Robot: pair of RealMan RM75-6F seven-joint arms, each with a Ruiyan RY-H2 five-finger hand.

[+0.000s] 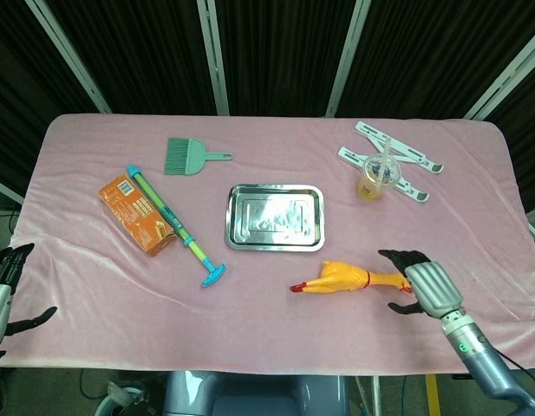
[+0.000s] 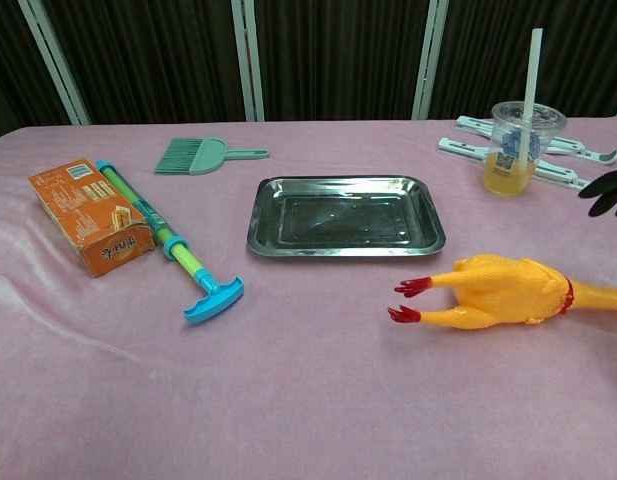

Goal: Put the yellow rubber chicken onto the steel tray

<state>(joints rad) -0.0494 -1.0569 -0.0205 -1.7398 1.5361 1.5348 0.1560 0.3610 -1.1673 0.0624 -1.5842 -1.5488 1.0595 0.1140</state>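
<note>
worktop (image 1: 475, 225): carrying all items | steel tray (image 1: 275, 217): lying empty at centre | yellow rubber chicken (image 1: 358, 279): lying just in front of tray, not yet grasped | right hand (image 1: 420, 282): hovering over chicken's head end, fingers (image 2: 608, 190) spread, holding nothing | left hand (image 1: 3, 286): idling at worktop edge, fingers spread | remaining: grasp, lift, place.

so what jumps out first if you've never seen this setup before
The yellow rubber chicken lies on the pink cloth just in front of the empty steel tray at the table's middle. The right hand hovers open over its head end, while the left hand waits off the table's left edge.
</note>
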